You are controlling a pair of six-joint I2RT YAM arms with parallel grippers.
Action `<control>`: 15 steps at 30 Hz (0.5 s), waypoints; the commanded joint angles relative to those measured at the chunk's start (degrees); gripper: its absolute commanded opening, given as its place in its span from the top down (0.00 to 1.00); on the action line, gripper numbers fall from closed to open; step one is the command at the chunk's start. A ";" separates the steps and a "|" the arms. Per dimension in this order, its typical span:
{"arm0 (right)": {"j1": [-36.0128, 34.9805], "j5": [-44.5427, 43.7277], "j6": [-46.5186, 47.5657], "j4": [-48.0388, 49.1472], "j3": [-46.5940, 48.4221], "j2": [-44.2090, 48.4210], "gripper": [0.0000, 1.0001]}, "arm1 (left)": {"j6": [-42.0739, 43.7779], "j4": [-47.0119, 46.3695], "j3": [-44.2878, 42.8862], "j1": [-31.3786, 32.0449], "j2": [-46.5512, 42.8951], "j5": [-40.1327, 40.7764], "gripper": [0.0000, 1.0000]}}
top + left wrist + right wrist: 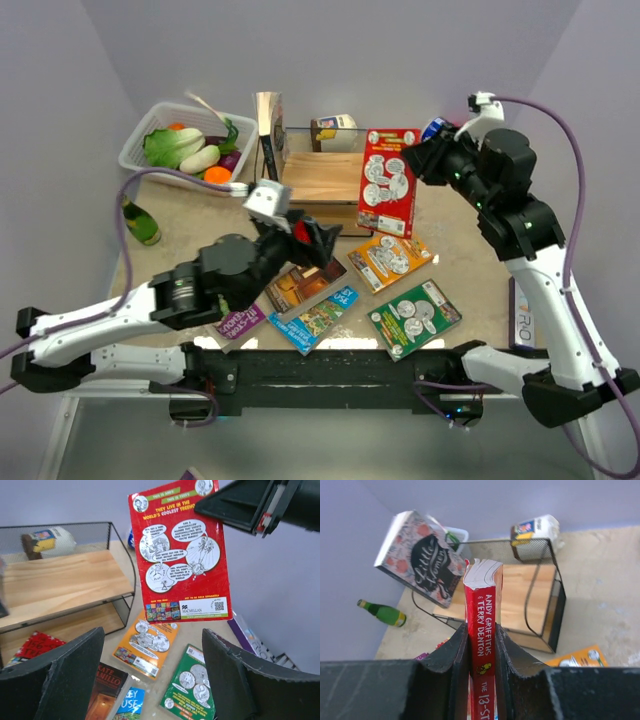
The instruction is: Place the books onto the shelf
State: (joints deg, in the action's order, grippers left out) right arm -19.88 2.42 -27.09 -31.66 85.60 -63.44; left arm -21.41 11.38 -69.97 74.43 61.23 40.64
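Sitting at the far left of the table (470, 285), a white basket (135, 150) holds vegetables, with a green bottle (140, 222) near it on the tabletop; the left gripper (318, 240) hovers above the loose books with its jaws spread wide and nothing between them, its fingers (60, 680) framing the covers below in the wrist view; under and beside it a purple book (240, 322), a dark brown book (305, 283) and a blue book (318, 318) lie flat near the front edge; the shelf (322, 178) stands at the back centre, its wooden top board bare except for a patterned book (268, 125) standing tilted at its left end; a carton (333, 130) sits behind the rack; an orange book (390, 260) and a green book (413, 318) lie flat to the right of the others; the red book (390, 180) hangs upright in the air just right of the shelf, apart from the boards; the right gripper (412, 160) is clamped narrowly on it, fingers pressed to both covers beside the spine.
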 commanded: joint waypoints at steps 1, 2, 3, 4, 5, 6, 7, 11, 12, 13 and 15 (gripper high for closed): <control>-6.30 -2.31 6.43 15.03 5.97 -3.34 1.00 | -3.09 6.09 -0.07 0.27 -8.13 11.09 0.17; -9.10 -3.72 7.48 16.18 6.41 -4.14 1.00 | -4.07 8.55 -0.25 0.27 -8.84 12.43 0.18; -10.43 -6.87 9.58 19.58 6.59 -4.84 1.00 | -5.12 12.75 -0.25 0.27 -9.55 13.57 0.18; -11.66 -8.38 10.38 22.58 4.94 -5.37 1.00 | -7.83 14.79 -0.16 0.27 -10.51 15.76 0.19; -14.11 -10.39 11.35 25.13 3.88 -5.55 1.00 | -8.99 16.55 0.10 0.27 -11.04 16.48 0.19; -15.00 -13.02 13.10 30.38 2.65 -5.73 1.00 | -10.05 19.36 0.45 0.27 -11.39 17.09 0.19; -15.88 -15.31 13.99 32.87 0.46 -5.90 1.00 | -12.14 20.69 1.24 0.27 -12.18 17.97 0.20; -20.36 -24.10 18.03 43.14 -4.90 -7.66 1.00 | -20.06 28.16 3.96 0.01 -13.77 22.63 0.19; -21.16 -26.56 20.39 50.31 -6.75 -7.92 1.00 | -21.90 30.78 5.36 -0.08 -14.12 23.68 0.19; -21.78 -29.80 21.89 54.12 -10.25 -8.36 1.00 | -26.18 32.29 5.98 -0.25 -14.64 25.78 0.18; -24.32 -33.51 26.72 63.77 -13.43 -11.08 1.00 | -30.69 37.02 7.48 -0.52 -15.00 27.90 0.18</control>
State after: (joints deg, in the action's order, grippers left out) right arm -40.97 -18.31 -10.07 6.17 77.43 -71.79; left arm -38.70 37.21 -64.93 74.32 47.29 59.57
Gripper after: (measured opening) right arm 0.233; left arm 0.818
